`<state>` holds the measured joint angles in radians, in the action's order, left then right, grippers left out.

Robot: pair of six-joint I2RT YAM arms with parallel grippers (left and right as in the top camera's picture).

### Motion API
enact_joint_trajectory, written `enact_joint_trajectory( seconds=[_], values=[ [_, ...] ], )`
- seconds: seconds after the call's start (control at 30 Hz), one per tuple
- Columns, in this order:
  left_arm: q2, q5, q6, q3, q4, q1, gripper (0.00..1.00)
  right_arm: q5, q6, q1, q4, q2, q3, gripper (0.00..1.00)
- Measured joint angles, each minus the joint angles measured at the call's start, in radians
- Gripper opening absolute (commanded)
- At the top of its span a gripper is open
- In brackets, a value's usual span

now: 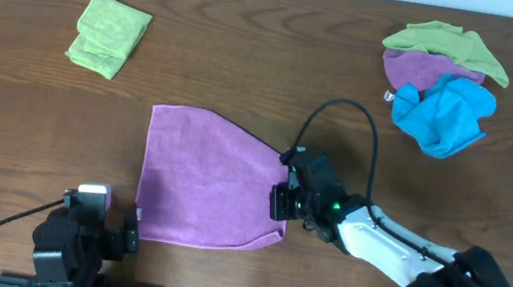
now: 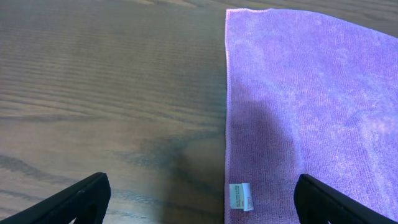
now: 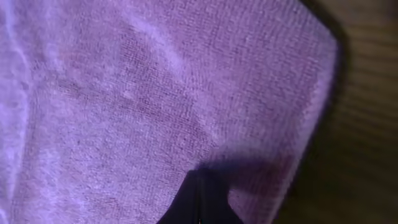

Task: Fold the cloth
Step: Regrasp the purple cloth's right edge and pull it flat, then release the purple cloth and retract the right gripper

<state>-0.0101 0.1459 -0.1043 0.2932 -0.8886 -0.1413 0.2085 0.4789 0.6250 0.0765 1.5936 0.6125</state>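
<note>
From overhead the cloth (image 1: 206,182) lies flat on the table (image 1: 246,72) with the right gripper (image 1: 280,202) at its right edge; the left wrist shows the left gripper (image 2: 202,194) spread wide over the cloth's tag (image 2: 240,196); the right wrist shows fingers (image 3: 199,202) pressed together, pinching the cloth.

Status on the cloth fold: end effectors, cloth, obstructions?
Left end effector open near cloth, tag corner. Right end effector shut on cloth's right edge. Cloth pile lies apart.
</note>
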Motion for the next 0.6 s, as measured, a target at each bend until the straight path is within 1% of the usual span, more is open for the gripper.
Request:
enact_joint_trajectory(
  seconds=[0.2, 0.47, 0.6],
  values=[
    [0.0, 0.0, 0.0, 0.0, 0.0, 0.0, 0.95, -0.087, 0.077, -0.023, 0.105, -0.018, 0.023, 0.01],
    [0.0, 0.0, 0.0, 0.0, 0.0, 0.0, 0.95, -0.166, 0.208, -0.183, 0.287, -0.038, 0.06, 0.01],
    [0.0, 0.0, 0.0, 0.0, 0.0, 0.0, 0.95, -0.154, 0.23, -0.209, 0.33, -0.04, 0.069, 0.01]
  ],
)
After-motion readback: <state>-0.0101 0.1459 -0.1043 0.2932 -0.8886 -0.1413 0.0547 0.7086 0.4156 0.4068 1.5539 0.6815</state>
